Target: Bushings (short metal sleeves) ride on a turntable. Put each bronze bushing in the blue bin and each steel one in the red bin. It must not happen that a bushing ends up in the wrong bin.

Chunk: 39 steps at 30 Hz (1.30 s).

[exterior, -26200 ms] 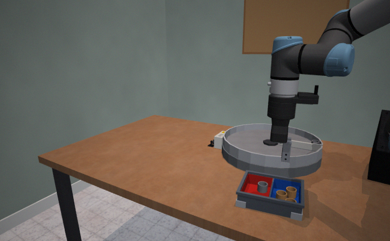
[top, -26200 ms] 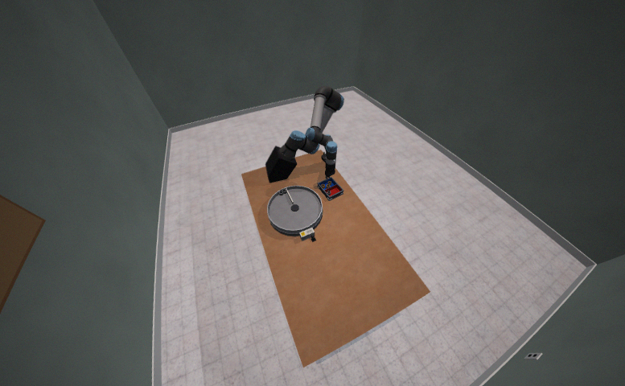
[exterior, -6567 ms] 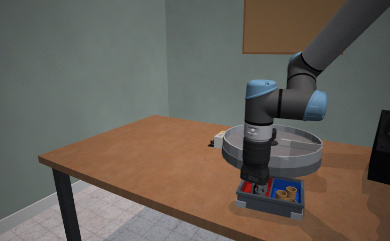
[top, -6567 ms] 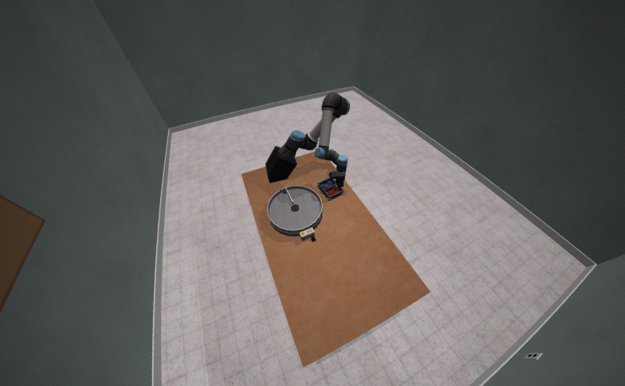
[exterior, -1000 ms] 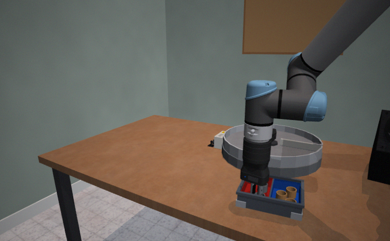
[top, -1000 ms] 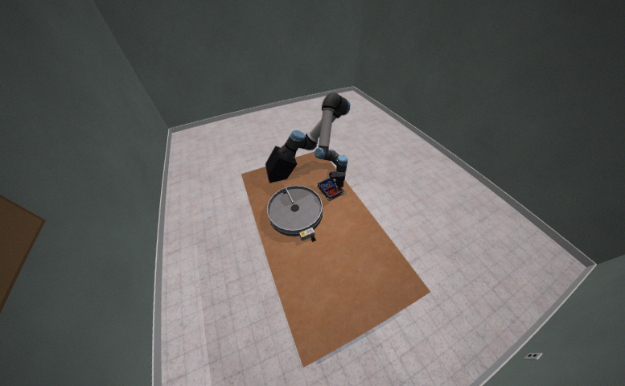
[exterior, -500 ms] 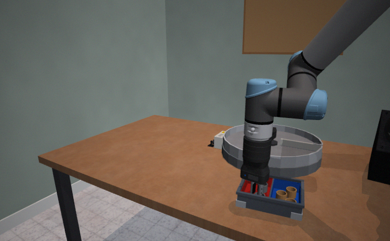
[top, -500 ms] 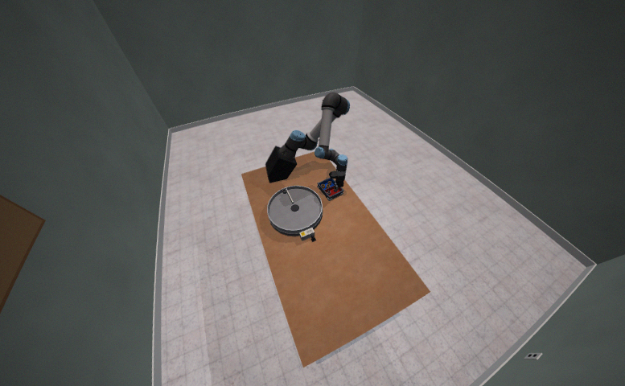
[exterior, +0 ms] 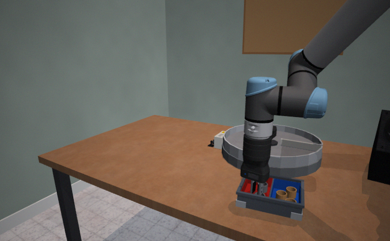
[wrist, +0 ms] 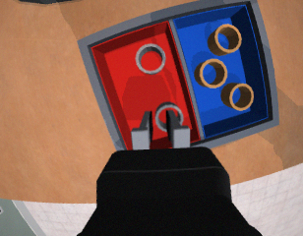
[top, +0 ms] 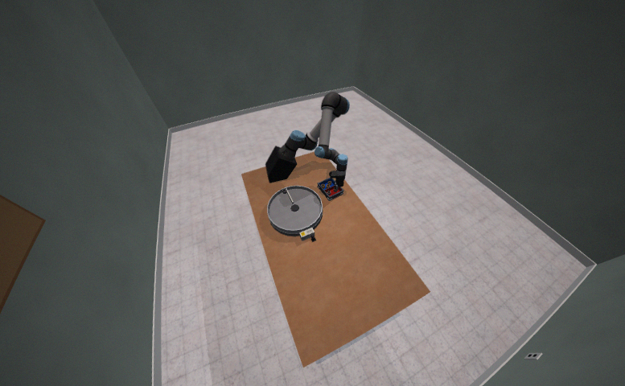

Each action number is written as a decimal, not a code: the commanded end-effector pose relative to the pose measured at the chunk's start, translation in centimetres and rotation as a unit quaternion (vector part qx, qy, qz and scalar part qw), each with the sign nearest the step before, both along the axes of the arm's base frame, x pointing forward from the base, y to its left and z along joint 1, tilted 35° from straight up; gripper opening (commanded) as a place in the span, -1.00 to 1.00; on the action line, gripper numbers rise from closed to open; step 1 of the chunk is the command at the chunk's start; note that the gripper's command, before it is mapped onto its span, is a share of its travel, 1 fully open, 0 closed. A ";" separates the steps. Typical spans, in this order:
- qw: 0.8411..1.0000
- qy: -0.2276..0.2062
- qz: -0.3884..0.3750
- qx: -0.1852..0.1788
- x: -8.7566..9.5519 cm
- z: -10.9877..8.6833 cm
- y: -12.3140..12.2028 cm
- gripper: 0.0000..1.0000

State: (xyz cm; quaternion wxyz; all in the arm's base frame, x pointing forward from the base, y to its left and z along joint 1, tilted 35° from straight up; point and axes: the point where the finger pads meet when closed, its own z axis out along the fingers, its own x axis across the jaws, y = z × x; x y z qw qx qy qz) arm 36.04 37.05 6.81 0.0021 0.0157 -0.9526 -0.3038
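My gripper (top: pixel 339 185) (exterior: pixel 256 192) (wrist: pixel 158 120) points down, low over the red bin (exterior: pixel 246 187) (wrist: pixel 126 64), fingers partly open with an empty gap. One steel bushing (wrist: pixel 157 117) stands in the red bin under the right finger in the wrist view, partly covered by it. A second steel bushing (wrist: pixel 138 59) stands farther in. The blue bin (exterior: pixel 277 183) (wrist: pixel 212 117) holds three upright bronze bushings, one (exterior: pixel 291 192) (wrist: pixel 216 47), another (exterior: pixel 281 196) (wrist: pixel 204 80) and a third (wrist: pixel 229 96). The turntable (top: pixel 281 220) (exterior: pixel 298 167) shows no bushing I can make out; the arm hides part of it.
The bins share a grey tray (exterior: pixel 273 206) (wrist: pixel 98 90) near the edge of the table (top: pixel 349 268) (exterior: pixel 149 155). A thin bar (top: pixel 289 195) (exterior: pixel 299 144) crosses part of the turntable. A small white box (top: pixel 306 233) (exterior: pixel 219 140) stands against its rim.
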 end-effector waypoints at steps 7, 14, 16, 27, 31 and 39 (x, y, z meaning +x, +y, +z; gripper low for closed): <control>1.000 -0.001 0.000 0.000 0.0 0.3 -0.2 -0.16; 1.000 -0.001 0.000 0.000 0.0 0.5 -0.3 -0.16; 1.000 -0.001 0.000 0.000 0.0 0.6 -0.4 -0.16; 1.000 -0.001 0.000 0.000 0.0 0.6 -0.4 -0.16; 1.000 -0.001 0.000 0.000 0.1 3.8 -2.7 -0.16; 1.000 -0.001 0.000 0.000 0.2 7.8 -5.5 -0.16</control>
